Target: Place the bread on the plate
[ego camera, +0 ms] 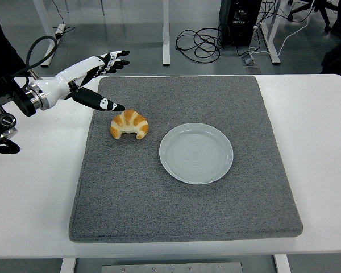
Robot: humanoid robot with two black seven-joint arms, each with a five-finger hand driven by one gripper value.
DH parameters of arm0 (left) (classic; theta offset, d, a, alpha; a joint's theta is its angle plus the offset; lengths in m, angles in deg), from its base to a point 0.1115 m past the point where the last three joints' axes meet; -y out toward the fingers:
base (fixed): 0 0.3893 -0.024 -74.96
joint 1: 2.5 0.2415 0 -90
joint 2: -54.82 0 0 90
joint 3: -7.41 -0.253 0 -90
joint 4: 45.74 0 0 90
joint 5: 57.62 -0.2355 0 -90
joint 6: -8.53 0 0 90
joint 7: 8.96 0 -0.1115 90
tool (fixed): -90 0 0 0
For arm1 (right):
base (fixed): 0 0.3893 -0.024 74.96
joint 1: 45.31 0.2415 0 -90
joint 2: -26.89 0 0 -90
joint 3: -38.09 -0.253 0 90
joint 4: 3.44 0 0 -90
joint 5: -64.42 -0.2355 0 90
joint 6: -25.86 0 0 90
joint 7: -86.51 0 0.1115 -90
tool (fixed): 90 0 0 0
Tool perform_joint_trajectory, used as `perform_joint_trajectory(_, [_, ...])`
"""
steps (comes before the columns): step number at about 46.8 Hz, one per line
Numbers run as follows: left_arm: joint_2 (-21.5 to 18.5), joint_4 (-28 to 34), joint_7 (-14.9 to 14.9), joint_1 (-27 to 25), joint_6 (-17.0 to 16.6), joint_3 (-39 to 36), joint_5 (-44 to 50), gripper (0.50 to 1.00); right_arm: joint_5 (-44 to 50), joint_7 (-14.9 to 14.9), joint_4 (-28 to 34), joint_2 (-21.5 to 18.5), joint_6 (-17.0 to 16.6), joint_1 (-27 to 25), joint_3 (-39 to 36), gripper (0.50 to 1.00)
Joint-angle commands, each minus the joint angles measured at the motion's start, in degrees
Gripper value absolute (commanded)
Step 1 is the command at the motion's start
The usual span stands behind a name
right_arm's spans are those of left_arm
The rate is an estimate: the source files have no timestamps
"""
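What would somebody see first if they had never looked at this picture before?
Probably the golden croissant lying on the left part of the grey mat, with the empty pale plate just to its right. Next comes the robot's left hand, white and black, fingers spread, hovering beyond the croissant near the mat's far left corner, holding nothing.

Bread on mat, left of plate

grey mat on white table — black cables on floor behind.
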Motion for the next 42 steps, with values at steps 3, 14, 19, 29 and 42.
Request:
perform_joint_trajectory(3, [0.06,-0.12,-0.15,0.06,-0.18,-2.15,-7.03,0.975,0.00,-0.01,0.00,0.00,0.00,0.01,0.00,1.000])
perform_joint_trajectory(14, [0.84,-0.47,-0.15,0.94,-3.33,-4.08,-17.32,0.974,0.00,-0.01,0.00,0.00,0.00,0.01,0.00,1.000])
perform_joint_trajectory(19, [2.07,-0.91,-0.15,0.68,-6.15,-7.33,-20.13,0.972,0.00,-0.01,0.00,0.00,0.00,0.01,0.00,1.000])
perform_joint_trajectory(29, [5.41,-6.71,0.29,0.85,-11.94,-10.85,-24.35,0.971,0.00,-0.01,0.00,0.00,0.00,0.01,0.00,1.000])
perform_joint_trajectory(42, [10.16,-11.90,0.82,1.56,-18.72,-13.40,-24.80,0.972,0.00,-0.01,0.00,0.00,0.00,0.01,0.00,1.000])
